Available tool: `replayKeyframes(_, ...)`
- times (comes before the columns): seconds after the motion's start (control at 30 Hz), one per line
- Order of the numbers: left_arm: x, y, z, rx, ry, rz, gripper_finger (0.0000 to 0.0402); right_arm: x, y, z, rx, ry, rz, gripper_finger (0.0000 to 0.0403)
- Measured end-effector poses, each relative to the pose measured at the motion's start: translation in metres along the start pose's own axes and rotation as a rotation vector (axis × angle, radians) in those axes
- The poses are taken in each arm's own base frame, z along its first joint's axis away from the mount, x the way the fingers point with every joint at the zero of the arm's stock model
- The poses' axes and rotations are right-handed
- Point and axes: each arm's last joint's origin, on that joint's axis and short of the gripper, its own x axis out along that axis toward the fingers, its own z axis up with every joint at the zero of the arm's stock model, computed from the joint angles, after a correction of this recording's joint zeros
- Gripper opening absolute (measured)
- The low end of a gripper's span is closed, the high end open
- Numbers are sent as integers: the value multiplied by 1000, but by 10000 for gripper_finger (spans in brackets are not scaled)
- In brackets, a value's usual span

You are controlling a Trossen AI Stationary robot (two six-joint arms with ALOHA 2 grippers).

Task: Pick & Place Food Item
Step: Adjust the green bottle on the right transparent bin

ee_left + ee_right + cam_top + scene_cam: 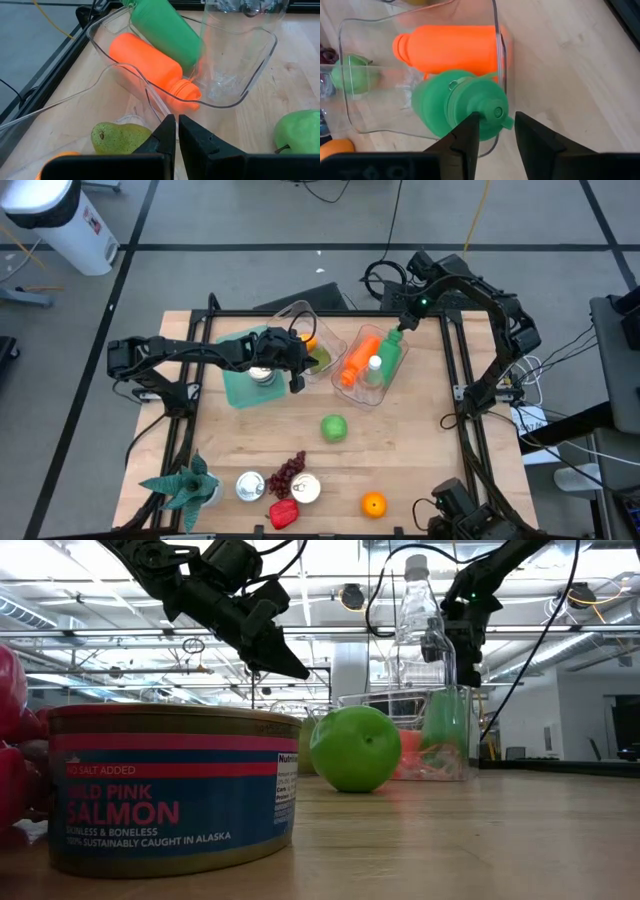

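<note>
A clear tub [352, 392] at the table's far middle holds an orange bottle [450, 47], a green bottle [455, 107] slanting beside it, and an upright clear bottle [374, 366]. My right gripper [496, 125] points steeply down at the tub's far end, its fingers either side of the green bottle's cap. My left gripper [177, 127] is shut and holds nothing. It hovers over a second clear tub [300, 315] holding a pear [120, 137] and an orange [57, 161]. A green apple [334, 427] rests on the bare table. My right gripper comes from above, slanting, with one finger on each side of the green bottle's cap [492, 111]. One fingertip [472, 122] lies against the cap's side and the other stands by its small lug. Whether both touch I cannot tell. The bottle leans, cap end up, beside the orange bottle.
Along the near edge stand a plant [185, 485], two cans [250, 485], grapes [288, 472], a red pepper [283, 513] and another orange [373, 504]. A teal board [235, 385] bearing a can lies under my left arm. A salmon can [170, 790] fills the low view's foreground.
</note>
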Motion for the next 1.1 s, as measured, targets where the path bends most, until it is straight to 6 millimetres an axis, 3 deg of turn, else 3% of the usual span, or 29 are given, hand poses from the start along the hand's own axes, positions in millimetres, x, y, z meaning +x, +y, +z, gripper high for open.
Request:
replayKeyframes(0.5, 0, 0, -1, -3, 6, -1, 31, 0, -2, 4, -19, -39, -14, 109)
replayKeyframes(0.73, 0, 0, -1, -3, 7, 0, 31, 1, 1, 5, -28, -42, -14, 65)
replayKeyframes(1.1, 0, 0, -1, -3, 7, 0, 31, -5, 27, 11, -124, -92, -70, 9)
